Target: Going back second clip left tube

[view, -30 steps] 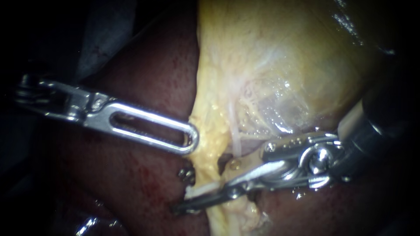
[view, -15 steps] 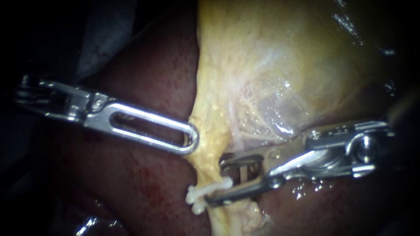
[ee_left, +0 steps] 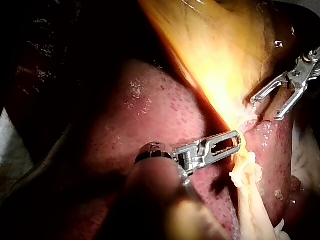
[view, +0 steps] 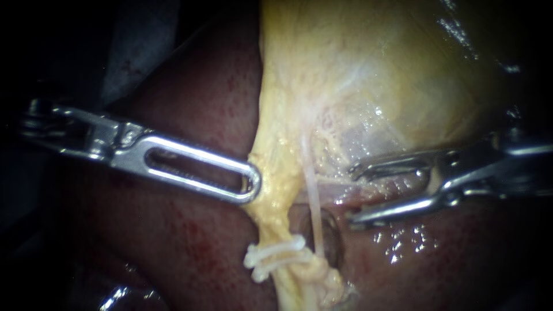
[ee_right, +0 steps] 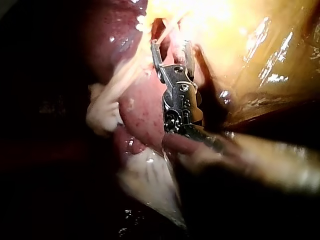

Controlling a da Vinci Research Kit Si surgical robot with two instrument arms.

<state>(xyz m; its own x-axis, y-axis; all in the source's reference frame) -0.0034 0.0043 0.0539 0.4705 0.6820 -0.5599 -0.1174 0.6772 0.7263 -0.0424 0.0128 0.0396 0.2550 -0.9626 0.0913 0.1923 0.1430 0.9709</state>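
Two instruments are in the endoscope view. The left instrument (view: 253, 185) comes in from the left edge at mid-height, and its slotted jaws are clamped together on the left margin of the yellow tissue band (view: 276, 173) that hangs down from the gallbladder (view: 391, 75). The right instrument (view: 352, 194) enters from the right edge. Its two jaws stand apart with a clear gap and hold nothing, and their tips are just right of centre, clear of both tubes. Two tubes run down the middle of the frame: the left tube (view: 272, 227), which is the narrowed lower end of the yellow band, and a single thin pale tube (view: 314, 210) just to its right. Low in the centre, two white clips (view: 275, 255) sit across the left tube, one just above the other (they lie so close that they nearly touch). The dark red liver (view: 190, 86) lies behind everything. The left wrist view shows the same: the left jaws are closed on the yellow band and the right jaws are spread.
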